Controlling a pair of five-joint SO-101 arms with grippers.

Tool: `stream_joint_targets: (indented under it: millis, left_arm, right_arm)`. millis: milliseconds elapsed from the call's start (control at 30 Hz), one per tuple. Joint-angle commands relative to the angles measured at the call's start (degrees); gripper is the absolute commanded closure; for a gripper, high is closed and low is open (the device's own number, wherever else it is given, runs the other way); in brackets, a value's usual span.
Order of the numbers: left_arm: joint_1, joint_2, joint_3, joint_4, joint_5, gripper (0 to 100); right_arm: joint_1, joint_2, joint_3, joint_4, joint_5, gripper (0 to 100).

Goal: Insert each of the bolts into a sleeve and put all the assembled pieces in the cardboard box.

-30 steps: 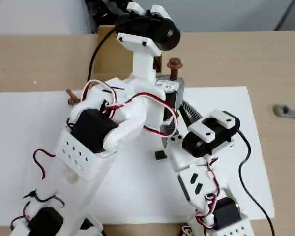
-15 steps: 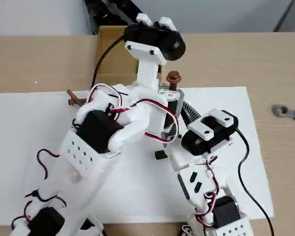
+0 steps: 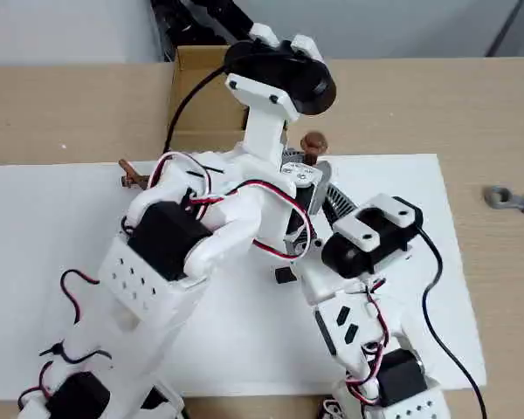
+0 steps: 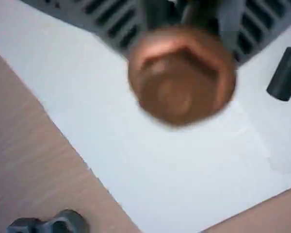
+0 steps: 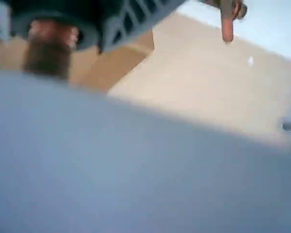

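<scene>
Copper-brown, the second bolt (image 3: 131, 172) lies on its side at the far edge of the white sheet (image 3: 52, 227), about nine o'clock from my work. It is untouched and waiting its turn. At eleven o'clock, just off the sheet on the table (image 3: 70, 105), stands the cardboard box (image 3: 201, 96), close enough for a short carry once a piece is assembled.

My left claw (image 3: 304, 173) reaches across the middle of the sheet and is closed on the bolt (image 3: 313, 142). It pinches the shank so the hexagon head stands on top, lifted clear of the sheet. In the left wrist view that head sits squarely before the lens, with dark ribbed jaws behind it. I judge I hold it upright so that the shank points down, ready to go into a sleeve from above.

At six o'clock from the bolt, a black sleeve (image 3: 286, 275) lies alone on the sheet, well apart from both claws.

My right claw (image 3: 323, 188) sits at four o'clock from the bolt, just beside it and nosed in under my left wrist. I take it to be there to steady things from below. My left arm covers it, though, so I cannot tell whether it grips anything.

Far out at three o'clock, a grey tool (image 3: 506, 197) rests on the bare table and has no part in this job.
</scene>
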Motion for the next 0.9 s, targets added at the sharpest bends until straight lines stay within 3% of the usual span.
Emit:
stream_joint_targets:
  millis: [0,400,733,867]
  left_arm:
    - [0.8,-2.3,-1.7,1.2,-0.4,84]
    - [0.8,-2.7,-2.1,5.3,-0.4,80]
    - [0.5,-2.5,-10.9,12.7,-1.1,77]
    - [-4.0,-2.7,-14.4,14.2,-2.9,77]
  right_arm:
    - [0.3,-0.5,-4.8,3.2,-0.5,99.5]
    - [0.4,1.0,-6.6,6.1,-0.5,99.5]
    - [2.1,19.2,-15.6,0.2,-4.2,99.5]
    - [2.6,25.7,-19.3,-2.6,-4.2,99.5]
